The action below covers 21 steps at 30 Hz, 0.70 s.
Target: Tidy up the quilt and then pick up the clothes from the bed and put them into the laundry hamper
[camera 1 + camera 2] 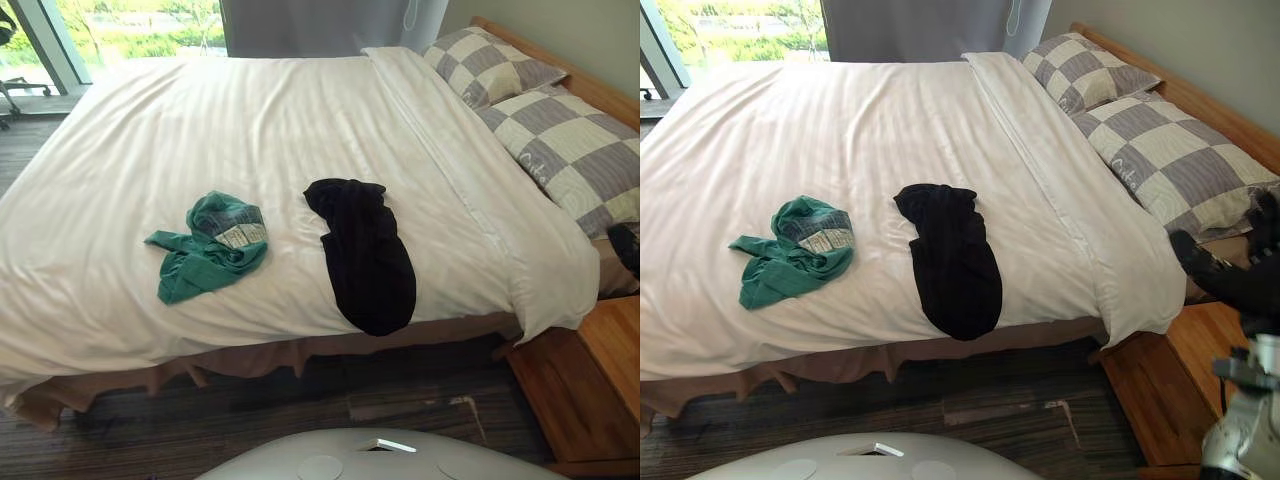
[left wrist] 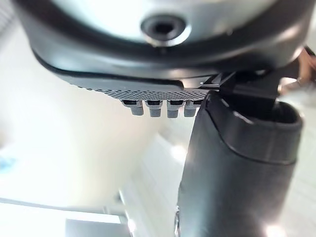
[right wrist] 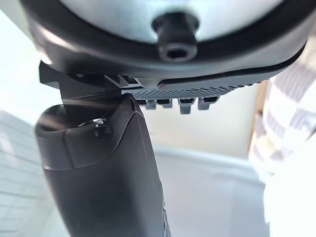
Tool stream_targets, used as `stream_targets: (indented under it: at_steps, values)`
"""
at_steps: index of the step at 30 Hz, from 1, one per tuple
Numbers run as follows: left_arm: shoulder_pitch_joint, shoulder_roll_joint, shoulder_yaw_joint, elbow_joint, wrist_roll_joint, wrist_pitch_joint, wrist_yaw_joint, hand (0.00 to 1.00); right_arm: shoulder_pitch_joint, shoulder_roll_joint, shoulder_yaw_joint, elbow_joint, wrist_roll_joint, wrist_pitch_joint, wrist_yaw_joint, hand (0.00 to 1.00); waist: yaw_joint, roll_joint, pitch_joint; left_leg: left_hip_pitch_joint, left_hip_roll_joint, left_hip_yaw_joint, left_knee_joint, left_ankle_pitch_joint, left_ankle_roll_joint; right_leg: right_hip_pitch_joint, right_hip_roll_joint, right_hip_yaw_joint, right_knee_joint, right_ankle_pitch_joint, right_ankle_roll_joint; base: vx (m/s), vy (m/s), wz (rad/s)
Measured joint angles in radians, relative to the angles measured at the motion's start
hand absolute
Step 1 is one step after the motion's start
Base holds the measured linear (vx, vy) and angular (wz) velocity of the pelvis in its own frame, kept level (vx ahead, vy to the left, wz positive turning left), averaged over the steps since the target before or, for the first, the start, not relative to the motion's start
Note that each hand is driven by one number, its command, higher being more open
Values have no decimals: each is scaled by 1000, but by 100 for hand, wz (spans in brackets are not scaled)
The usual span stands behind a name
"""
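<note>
Seemingly the quilt (image 1: pixel 250 130) is smooth, so next the right hand (image 1: pixel 1230 270), loose and empty, must reach the black garment (image 1: pixel 365 260); the left hand (image 2: pixel 237 163) is empty too.

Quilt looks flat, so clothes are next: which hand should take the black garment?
Right, probably. The right hand hangs beside the pillows, and the black garment lies nearer them than the green garment does.

quilt (image 1: pixel 250 130) on bed (image 1: pixel 240 358) bears green garment (image 1: pixel 210 245), black garment (image 1: pixel 365 255), perhaps trousers.
</note>
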Motion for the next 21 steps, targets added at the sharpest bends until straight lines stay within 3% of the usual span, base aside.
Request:
stream_targets:
  at_steps: [1, 2, 3, 5, 9, 12, 16, 19, 21]
  values:
    - [-3, 0, -3, -1, 2, -2, -1, 100, -2, 0, 2, -1, 0, 2, 2, 100, 0, 1, -1, 0, 0, 0, 0, 0, 0, 0, 0, 0, 0, 0, 0, -76, 10, 5]
    - [-79, -16, -134, -35, 101, -34, -25, 100, -45, 0, 81, -20, -6, 49, 31, 100, -3, 14, -2, 0, -2, -4, 0, 6, 3, -2, 0, 0, 6, 1, 1, -61, 3, 3]
    - [-103, -23, -181, -43, 131, -36, -31, 100, -58, 0, 109, -22, -11, 65, 37, 100, -4, 18, -2, 0, -2, -4, 0, 8, 3, -4, 0, 0, 9, 1, 0, -74, -2, 4]
    - [-166, -81, -359, -93, 248, -29, -55, 100, -89, 0, 199, -48, -28, 141, 44, 100, -13, 24, 7, 2, -2, -7, -11, 17, 9, -8, -4, 1, 12, 4, -2, -53, 4, 0]
    - [-182, -199, -551, -196, 401, 5, -82, 100, -106, 10, 253, -184, -53, 193, 41, 100, -32, 38, 50, 2, -4, 1, -15, 22, 12, -18, -3, 19, 12, 14, -3, -25, 4, -13]
    - [-190, -286, -682, -214, 526, 105, -95, 100, -127, 66, 281, -280, -55, 213, 21, 100, -67, 25, 78, 4, -5, 22, -16, 22, 13, -29, -2, 46, 8, 21, -3, -12, 0, -23]
    - [-192, -364, -755, -213, 610, 240, -99, 100, -125, 105, 305, -337, -90, 235, -3, 100, -88, 21, 100, 3, -6, 45, -17, 22, 13, -42, -3, 80, 5, 29, -4, 28, -8, -20]
    - [-195, -401, -791, -213, 668, 297, -99, 100, -122, 139, 318, -338, -90, 259, -28, 100, -95, 30, 131, -1, -6, 50, -21, 22, 13, -51, -2, 88, 5, 29, -4, 8, -10, -3]
    - [-196, -431, -793, -213, 717, 340, -92, 100, -113, 148, 325, -339, -91, 263, -35, 100, -93, 51, 155, -3, -5, 66, -34, 22, 13, -65, 3, 110, 6, 29, -4, -12, -11, -13]
